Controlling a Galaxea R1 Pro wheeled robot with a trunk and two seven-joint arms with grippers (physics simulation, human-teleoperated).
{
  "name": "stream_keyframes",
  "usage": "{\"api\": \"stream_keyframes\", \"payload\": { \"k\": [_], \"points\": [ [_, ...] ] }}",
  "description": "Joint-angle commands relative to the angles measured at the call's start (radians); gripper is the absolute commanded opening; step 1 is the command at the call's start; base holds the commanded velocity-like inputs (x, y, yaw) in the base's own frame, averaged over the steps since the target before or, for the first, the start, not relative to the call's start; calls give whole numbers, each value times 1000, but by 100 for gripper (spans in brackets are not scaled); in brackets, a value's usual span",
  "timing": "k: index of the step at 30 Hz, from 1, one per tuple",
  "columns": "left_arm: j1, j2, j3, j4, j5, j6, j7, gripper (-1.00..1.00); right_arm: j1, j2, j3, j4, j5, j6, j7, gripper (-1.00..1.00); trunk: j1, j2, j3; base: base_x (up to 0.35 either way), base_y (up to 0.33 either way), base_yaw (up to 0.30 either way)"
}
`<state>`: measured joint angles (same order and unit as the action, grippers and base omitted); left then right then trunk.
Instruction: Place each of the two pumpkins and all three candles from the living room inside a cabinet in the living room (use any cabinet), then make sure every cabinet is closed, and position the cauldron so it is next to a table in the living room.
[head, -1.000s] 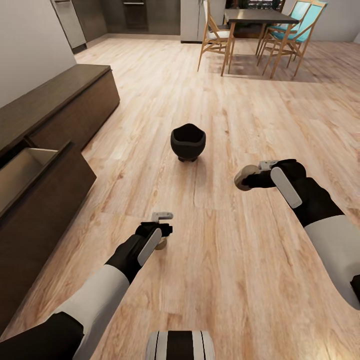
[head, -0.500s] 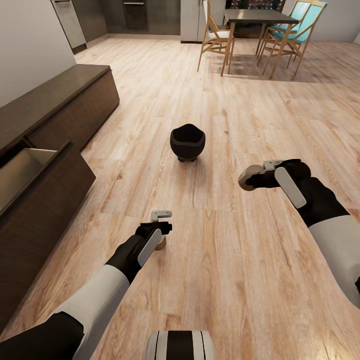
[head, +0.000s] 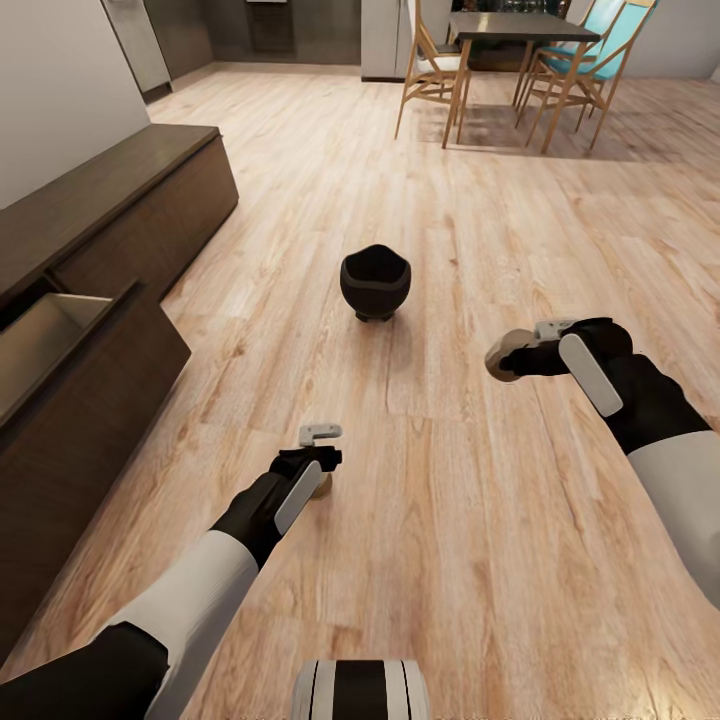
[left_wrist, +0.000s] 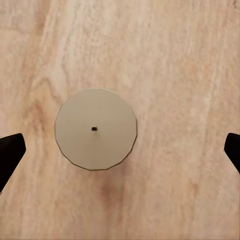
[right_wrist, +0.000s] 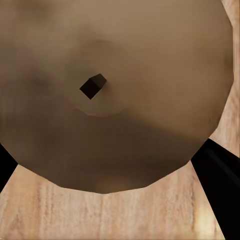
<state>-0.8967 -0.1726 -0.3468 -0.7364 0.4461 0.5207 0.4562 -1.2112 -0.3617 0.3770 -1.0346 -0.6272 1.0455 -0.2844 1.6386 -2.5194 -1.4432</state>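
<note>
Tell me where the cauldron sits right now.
In the head view, the cauldron stands on the wood floor ahead of both grippers, right of the cabinet.

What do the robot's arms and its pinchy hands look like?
Each arm has a smooth white forearm shell, then a black wrist section. The left gripper and right gripper are black blocks with a pale grey flat bar along the side and light grey fingers. Seen close from the wrist cameras, the fingertips look black. No cables or markings show.
</note>
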Motion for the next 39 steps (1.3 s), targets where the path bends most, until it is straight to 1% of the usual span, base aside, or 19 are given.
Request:
{"api": "stream_keyframes", "payload": {
  "k": [1, 6, 10, 11, 18, 22, 29, 39],
  "points": [
    [-1, 1, -4, -1, 11, 2, 9, 100, -1, -6, 3, -2, -9, 2, -10, -100, 0, -1, -5, 0, 0, 0],
    [-1, 2, -3, 1, 11, 4, 6, 100, -1, -13, 3, -5, -9, 2, -10, -100, 2, -2, -24, 0, 0, 0],
    [-1, 2, -2, 2, 11, 5, 6, 100, -2, -23, 3, -20, -9, 2, -9, -100, 2, -2, -24, 0, 0, 0],
    [-1, 3, -1, 5, 11, 5, 6, 100, -2, -32, 3, -42, -9, 2, -7, -100, 2, -2, -24, 0, 0, 0],
    [-1, 4, 1, 7, 11, 5, 6, 100, -2, -36, 3, -56, -9, 2, -6, -100, 2, -2, -24, 0, 0, 0],
    [-1, 4, 11, 8, 11, 6, 6, 100, -4, -37, 3, -58, -9, 2, -6, -100, 4, -3, -39, 0, 0, 0],
    [-1, 17, 20, 8, 11, 6, 6, 100, -5, -37, 3, -59, -9, 2, -5, -100, 7, -4, -67, 0, 0, 0],
    [-1, 20, 34, 7, 11, 6, 4, 100, -5, -35, 6, -60, -9, 2, -6, -100, 12, -7, -105, 0, 0, 0]
  ]
}}
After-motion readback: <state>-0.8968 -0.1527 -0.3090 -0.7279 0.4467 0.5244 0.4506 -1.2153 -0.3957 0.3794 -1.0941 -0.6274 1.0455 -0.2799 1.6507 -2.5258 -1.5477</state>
